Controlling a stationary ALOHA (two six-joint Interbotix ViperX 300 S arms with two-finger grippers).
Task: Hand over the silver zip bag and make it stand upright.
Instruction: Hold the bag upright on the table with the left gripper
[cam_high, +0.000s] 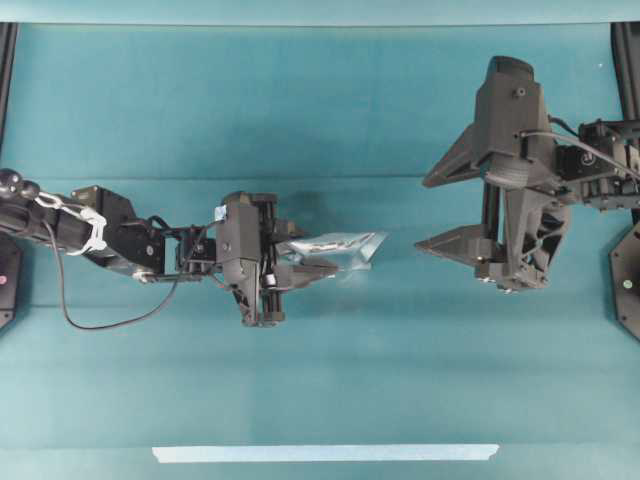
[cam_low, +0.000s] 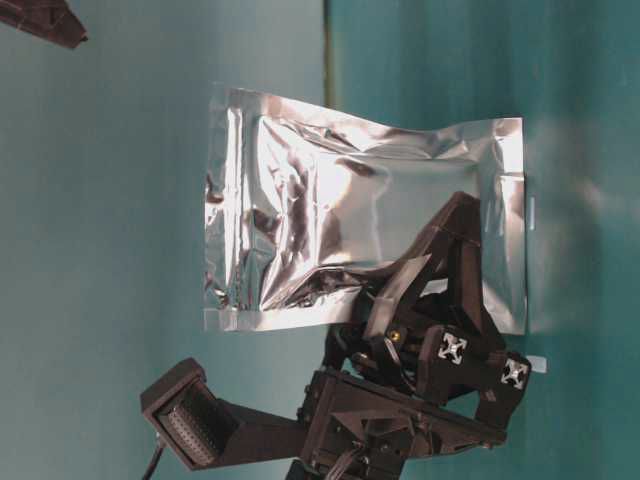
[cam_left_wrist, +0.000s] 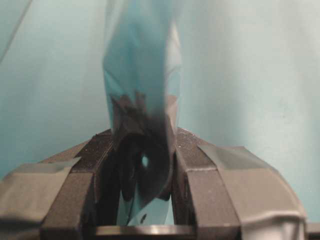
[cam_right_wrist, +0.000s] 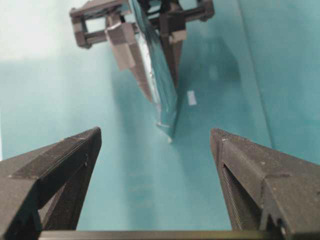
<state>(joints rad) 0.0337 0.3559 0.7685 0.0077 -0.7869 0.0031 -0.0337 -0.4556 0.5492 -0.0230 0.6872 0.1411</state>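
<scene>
Your left gripper (cam_high: 300, 272) jaws grasp the silver zip bag (cam_high: 340, 247) edge-on; your right gripper (cam_high: 445, 213), beyond the bag, has its jaws spread wide, grasping nothing.

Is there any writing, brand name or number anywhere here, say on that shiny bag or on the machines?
None can be read.
silver zip bag: plain foil, no print.
left gripper and right gripper: no lettering visible.
pale tape strip: blank.
</scene>
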